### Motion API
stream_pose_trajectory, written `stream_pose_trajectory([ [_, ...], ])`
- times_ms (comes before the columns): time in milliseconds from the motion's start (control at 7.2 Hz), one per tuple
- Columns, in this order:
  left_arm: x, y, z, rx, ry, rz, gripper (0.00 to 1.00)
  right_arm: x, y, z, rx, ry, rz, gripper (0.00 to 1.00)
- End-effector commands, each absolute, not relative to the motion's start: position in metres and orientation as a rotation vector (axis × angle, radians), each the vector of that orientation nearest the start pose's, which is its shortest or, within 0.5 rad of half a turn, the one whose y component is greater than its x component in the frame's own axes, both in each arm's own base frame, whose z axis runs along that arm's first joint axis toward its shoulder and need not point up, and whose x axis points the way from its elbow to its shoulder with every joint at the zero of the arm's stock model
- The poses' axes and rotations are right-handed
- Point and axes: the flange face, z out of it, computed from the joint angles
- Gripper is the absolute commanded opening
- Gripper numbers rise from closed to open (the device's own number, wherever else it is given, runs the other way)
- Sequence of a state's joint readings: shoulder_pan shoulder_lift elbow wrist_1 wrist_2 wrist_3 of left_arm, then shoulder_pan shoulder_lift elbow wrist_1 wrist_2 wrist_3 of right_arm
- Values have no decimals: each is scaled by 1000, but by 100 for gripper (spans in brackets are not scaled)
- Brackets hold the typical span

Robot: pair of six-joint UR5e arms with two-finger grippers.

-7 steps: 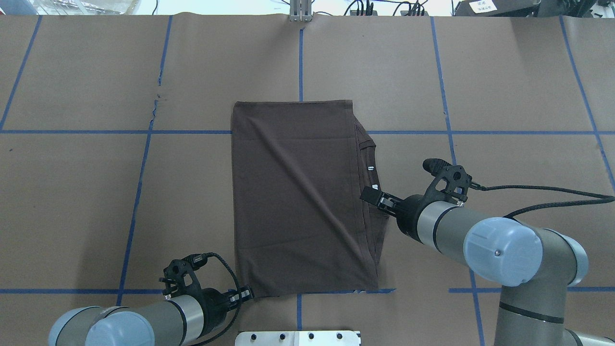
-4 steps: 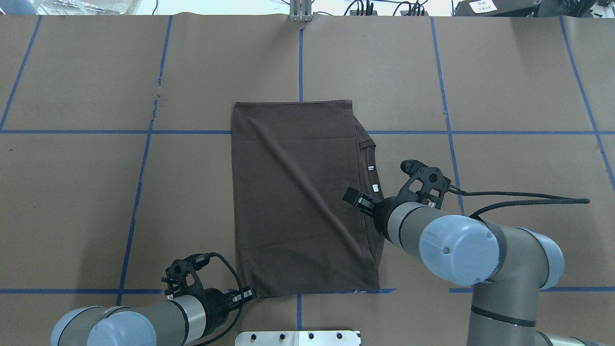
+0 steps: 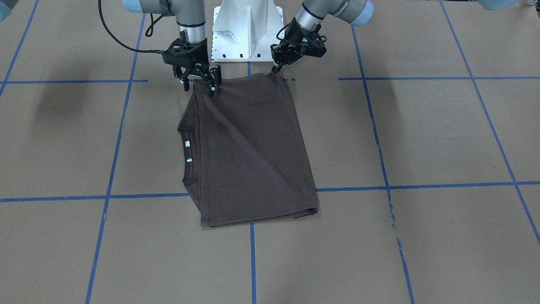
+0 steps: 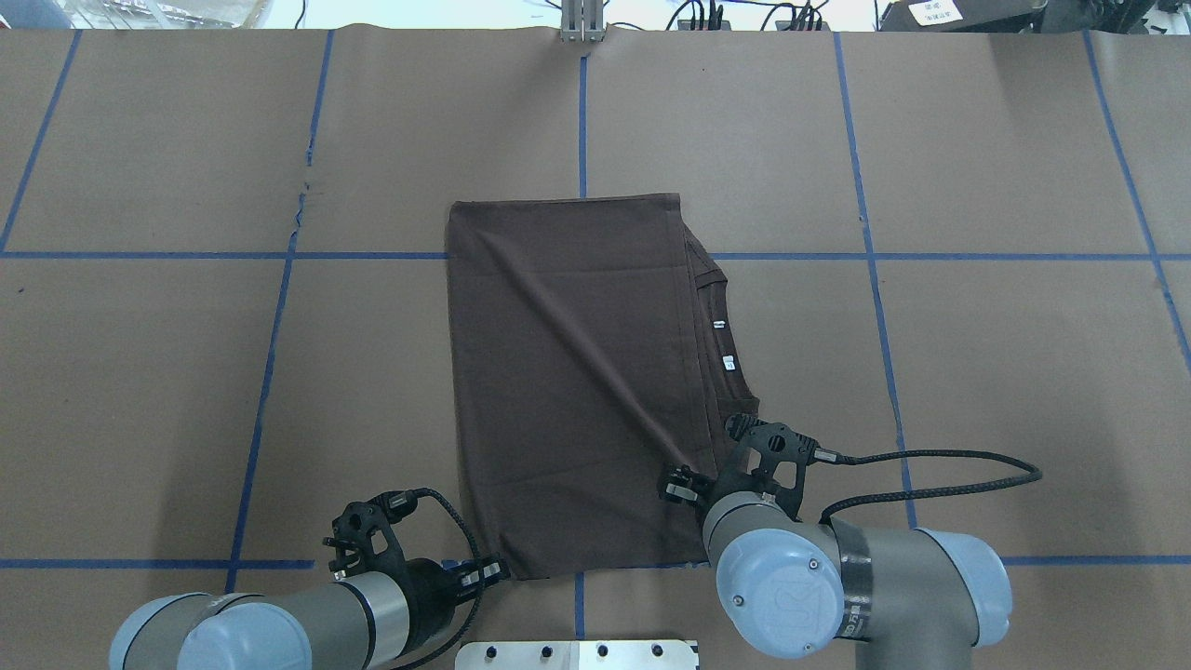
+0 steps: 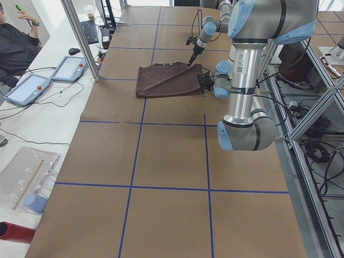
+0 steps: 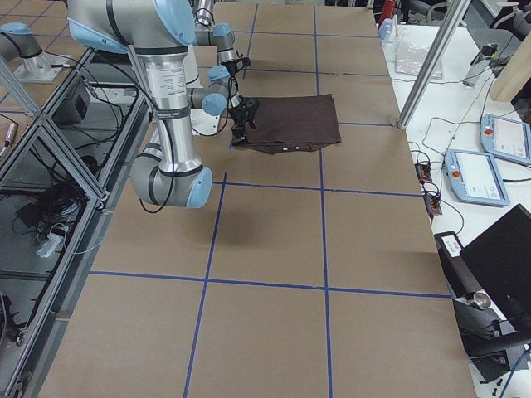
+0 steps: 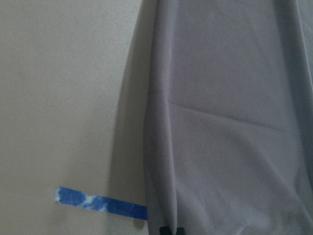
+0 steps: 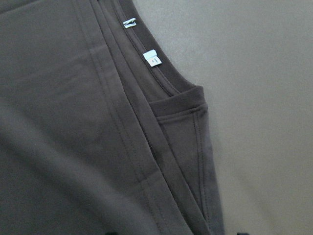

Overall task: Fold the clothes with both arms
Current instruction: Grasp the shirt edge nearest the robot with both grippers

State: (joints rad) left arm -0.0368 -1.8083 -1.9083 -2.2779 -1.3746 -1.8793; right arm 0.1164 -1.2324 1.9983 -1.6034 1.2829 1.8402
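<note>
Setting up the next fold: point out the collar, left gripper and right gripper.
T-shirt collar (image 8: pixel 173 81): right wrist view, on the ribbed band.
left gripper (image 3: pixel 274 70): front-facing view, at its closed tips.
right gripper (image 3: pixel 198 85): front-facing view, midway between spread tips.

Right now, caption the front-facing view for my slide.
Left gripper pinches a robot-side corner of the folded brown T-shirt; the open right gripper poises over the other.
</note>
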Motion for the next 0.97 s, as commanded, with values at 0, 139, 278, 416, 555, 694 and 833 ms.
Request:
stream_pose_trajectory([
  [0, 545, -173, 294, -8, 1301, -420, 0, -550, -210, 304, 235, -733, 451, 78],
  [139, 545, -173, 294, -9, 1301, -420, 0, -555, -209, 311, 241, -719, 450, 74],
  [278, 544, -173, 294, -8, 1302, -421, 0, -557, -206, 311, 250, -721, 447, 69],
  [416, 544, -173, 294, -8, 1302, -421, 0, -561, -203, 313, 254, -719, 444, 67],
  [555, 544, -173, 294, -8, 1302, -421, 0, -562, -204, 315, 259, -716, 445, 64],
  [694, 544, -173, 294, -8, 1302, -421, 0, -563, -204, 317, 260, -712, 445, 62],
  [833, 544, -173, 294, -8, 1302, -421, 0, -564, -204, 318, 260, -710, 444, 61],
])
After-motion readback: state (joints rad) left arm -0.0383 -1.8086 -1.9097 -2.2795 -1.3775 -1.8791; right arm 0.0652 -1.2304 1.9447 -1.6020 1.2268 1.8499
